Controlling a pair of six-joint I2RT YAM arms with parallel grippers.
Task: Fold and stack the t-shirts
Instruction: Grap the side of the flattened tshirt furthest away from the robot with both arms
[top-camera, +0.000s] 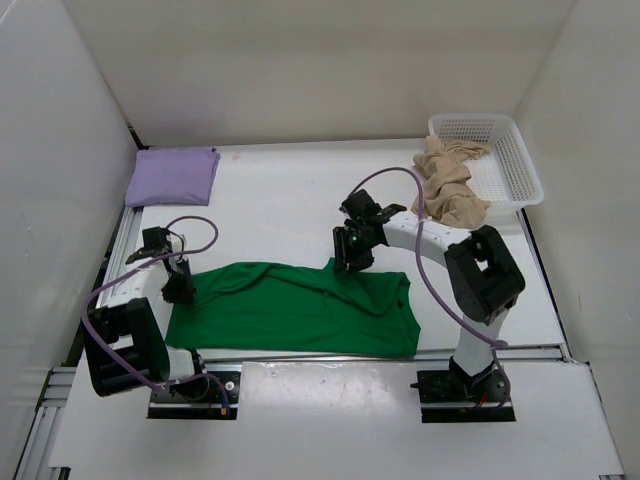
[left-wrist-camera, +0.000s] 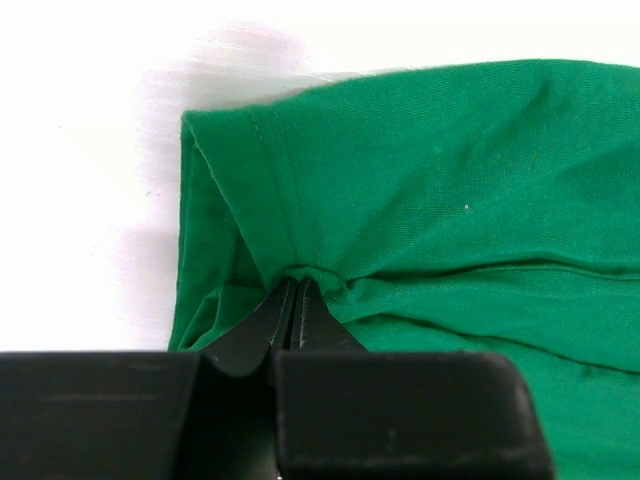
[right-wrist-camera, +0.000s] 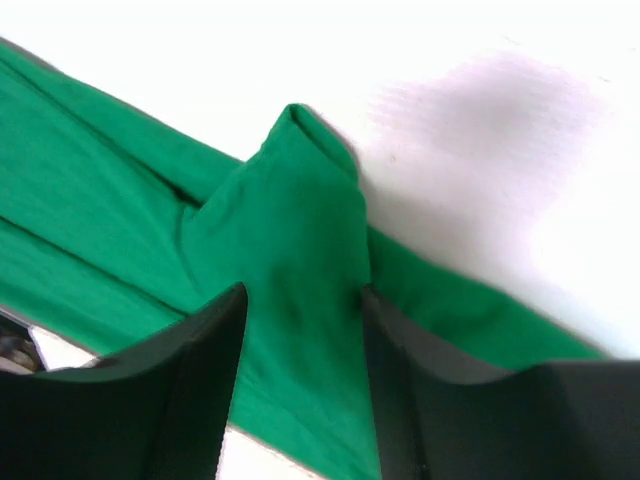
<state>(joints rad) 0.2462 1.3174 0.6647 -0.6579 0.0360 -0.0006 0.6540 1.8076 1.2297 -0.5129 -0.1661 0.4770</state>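
Nothing legible in any of the three views: no text, label, brand, number or sign to be read.

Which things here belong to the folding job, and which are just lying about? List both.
Job:
- green shirt, spread at the near edge
- purple shirt, folded, far left
- beige shirt, crumpled, far right

Lying about:
- basket, partly under the beige shirt
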